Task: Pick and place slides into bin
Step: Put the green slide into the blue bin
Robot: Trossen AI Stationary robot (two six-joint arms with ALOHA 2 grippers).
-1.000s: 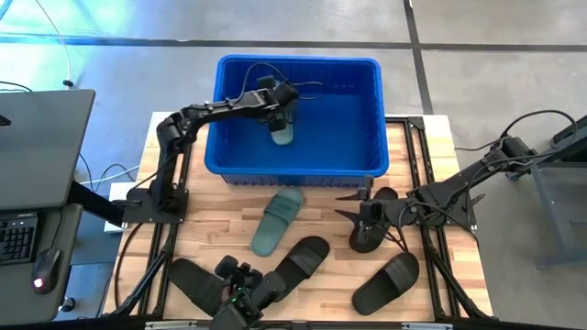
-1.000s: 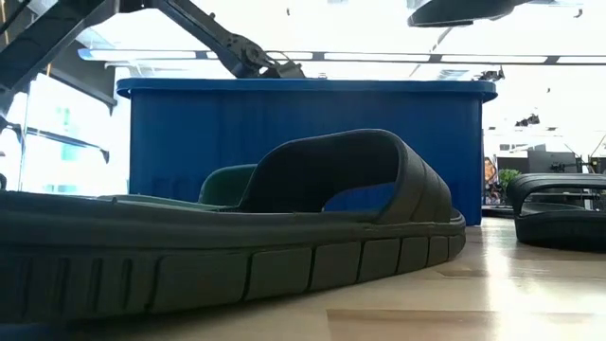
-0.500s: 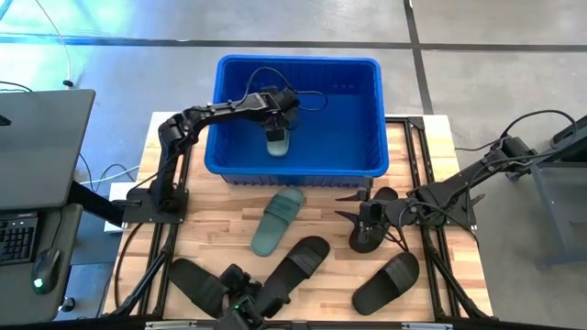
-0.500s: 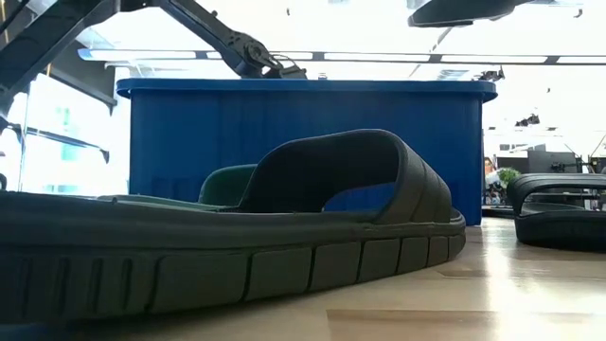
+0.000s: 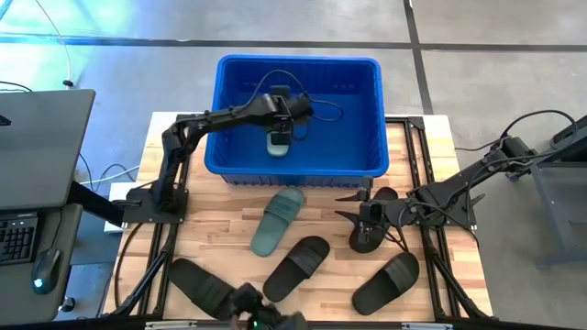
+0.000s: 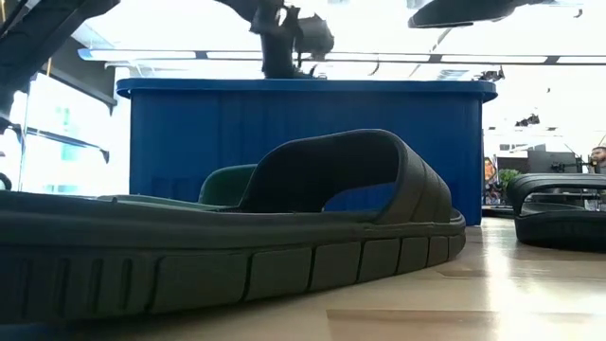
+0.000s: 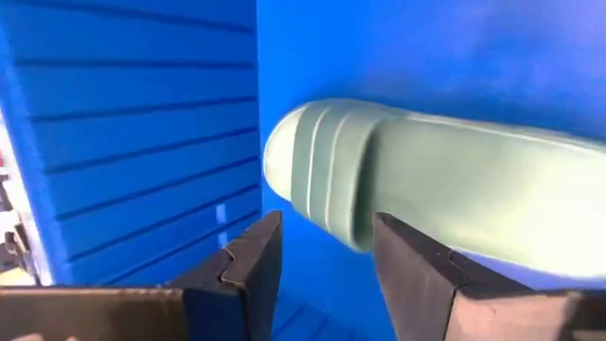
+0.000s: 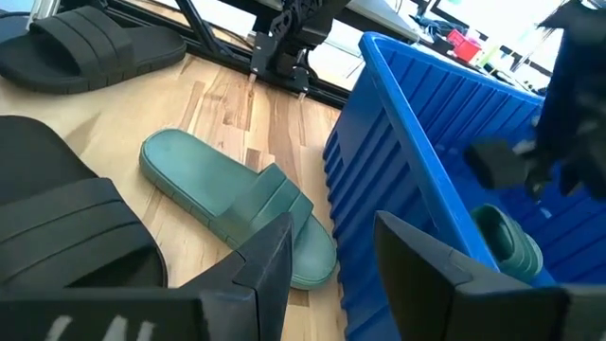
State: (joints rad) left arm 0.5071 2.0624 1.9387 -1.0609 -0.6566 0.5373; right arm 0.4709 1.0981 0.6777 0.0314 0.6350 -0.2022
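- Your left claw (image 5: 280, 117) hangs over the inside of the bin (image 5: 367, 156), just above the green slide (image 5: 277, 142) that lies on the bin's floor. Its fingers (image 7: 251, 265) are spread, with nothing between them; the slide's rounded end shows just beyond the tips.
- Your right claw (image 5: 366, 220) sits high over the worktop (image 5: 211, 229), just outside the bin's front wall toward its right corner. Its fingers (image 8: 270, 260) are spread and hold nothing.
- A second green slide (image 5: 278, 220) lies flat on the worktop in front of the bin's front wall, near its middle.
- You have black slides farther out from the bin: one (image 5: 296, 267) beyond the green slide, one (image 5: 386, 283) off toward the right corner of the worktop, one (image 5: 202, 285) toward the left corner.
- Another black slide (image 5: 371, 229) lies under the right claw, mostly hidden by it.
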